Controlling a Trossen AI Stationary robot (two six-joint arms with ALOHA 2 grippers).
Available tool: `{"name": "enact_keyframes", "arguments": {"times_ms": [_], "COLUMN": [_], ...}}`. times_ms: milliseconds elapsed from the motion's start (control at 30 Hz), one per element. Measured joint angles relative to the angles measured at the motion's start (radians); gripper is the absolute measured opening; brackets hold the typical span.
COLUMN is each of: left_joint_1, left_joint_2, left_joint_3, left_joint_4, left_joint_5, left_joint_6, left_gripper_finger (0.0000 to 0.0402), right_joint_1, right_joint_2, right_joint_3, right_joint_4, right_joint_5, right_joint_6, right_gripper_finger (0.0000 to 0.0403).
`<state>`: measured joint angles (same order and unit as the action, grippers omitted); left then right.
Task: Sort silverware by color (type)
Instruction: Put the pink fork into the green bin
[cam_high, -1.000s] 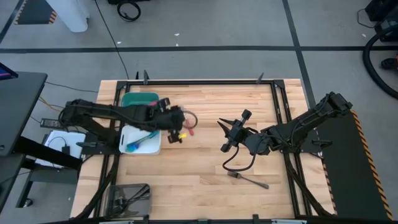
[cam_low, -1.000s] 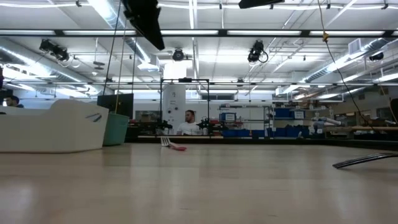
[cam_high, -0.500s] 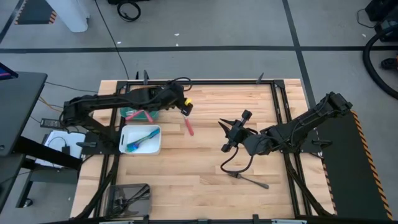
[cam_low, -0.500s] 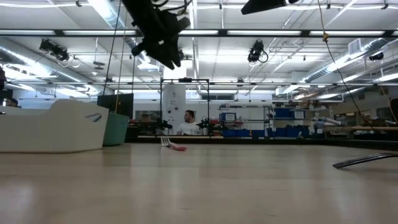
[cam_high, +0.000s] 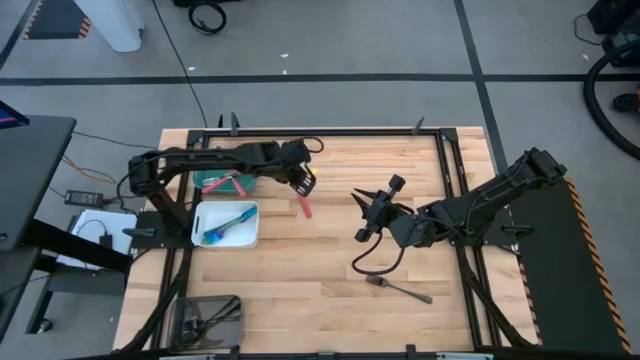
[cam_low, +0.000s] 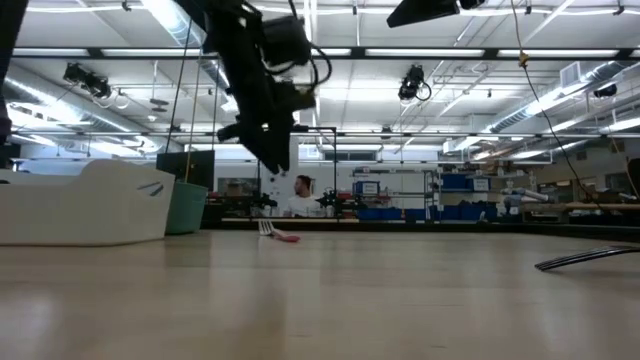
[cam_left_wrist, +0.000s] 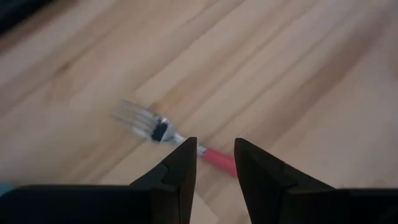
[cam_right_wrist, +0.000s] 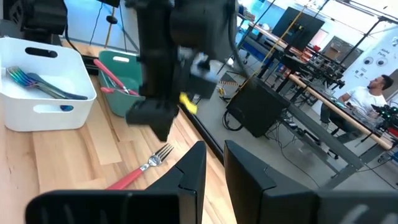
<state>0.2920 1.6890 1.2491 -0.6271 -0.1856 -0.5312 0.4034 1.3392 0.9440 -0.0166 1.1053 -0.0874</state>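
A red-handled fork (cam_high: 302, 204) lies flat on the wooden table, right of the green bin; it also shows in the low view (cam_low: 278, 236) and the left wrist view (cam_left_wrist: 180, 144). My left gripper (cam_high: 303, 182) hangs open just above it, one finger on each side of the handle in the left wrist view (cam_left_wrist: 215, 155), touching nothing. A dark grey fork (cam_high: 400, 290) lies near the table's near right. My right gripper (cam_high: 360, 216) hovers at mid-table, a narrow gap between its fingers (cam_right_wrist: 214, 155), empty.
A green bin (cam_high: 222, 172) at the far left holds red-handled pieces. A white bin (cam_high: 226, 226) in front of it holds blue ones. A grey bin (cam_high: 210, 316) with dark pieces stands at the near left corner. A person sits in the room behind (cam_low: 304, 200).
My left gripper has swung from over the white bin toward the table's far edge and then come down toward the red-handled fork. The fork has stayed in place.
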Motion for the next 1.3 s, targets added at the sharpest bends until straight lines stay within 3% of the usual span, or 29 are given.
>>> {"name": "enact_keyframes", "arguments": {"times_ms": [267,633,733,1300], "left_joint_1": [-0.004,-0.001,0.0,-0.005], "left_joint_2": [0.099,0.137,0.158,0.177], "left_joint_3": [0.0,0.0,0.0,0.0], "left_joint_4": [-0.014,0.009,0.028,0.129], "left_joint_5": [0.002,0.039,0.095,0.143], "left_joint_6": [-0.096,-0.23,-0.204,-0.085], "left_gripper_finger": [0.0117,0.0117,0.0117,0.0116], "right_joint_1": [0.0,0.003,0.003,0.001], "right_joint_2": [0.0,0.0,0.0,0.0], "right_joint_3": [0.0,0.0,0.0,0.0], "right_joint_4": [-0.007,-0.032,-0.04,-0.046], "right_joint_5": [0.0,0.0,0.0,-0.004], "right_joint_6": [0.006,0.006,0.006,0.006], "right_gripper_finger": [0.0066,0.0066,0.0066,0.0066]}}
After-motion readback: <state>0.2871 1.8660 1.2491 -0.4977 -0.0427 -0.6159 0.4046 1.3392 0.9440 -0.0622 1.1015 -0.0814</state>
